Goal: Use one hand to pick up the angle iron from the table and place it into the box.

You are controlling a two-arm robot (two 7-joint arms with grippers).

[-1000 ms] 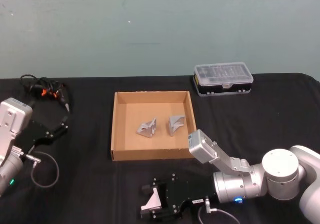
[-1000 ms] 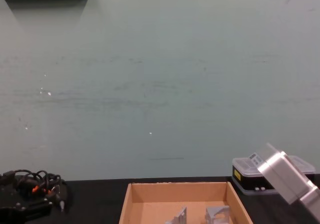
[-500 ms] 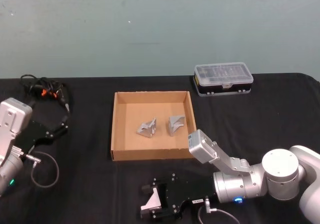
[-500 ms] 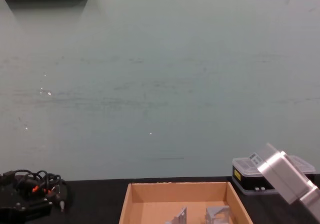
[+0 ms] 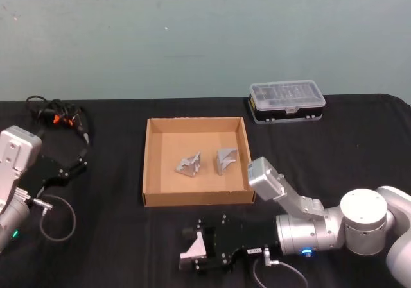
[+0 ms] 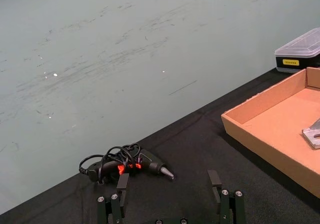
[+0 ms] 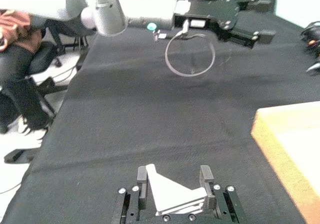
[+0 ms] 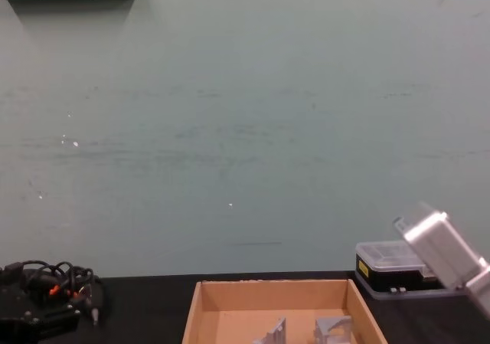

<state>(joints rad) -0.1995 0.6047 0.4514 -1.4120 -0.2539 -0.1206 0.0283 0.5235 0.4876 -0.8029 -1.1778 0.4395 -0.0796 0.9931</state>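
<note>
Care matters as we lift: our right gripper [image 5: 192, 253], low near the table's [image 5: 115, 249] front edge, has its fingers clamped on the angle iron [image 7: 172, 193], so we raise it level and clear the box's [image 5: 192, 198] near wall, while the left gripper [image 6: 170, 204] sits parked with fingers spread.
</note>
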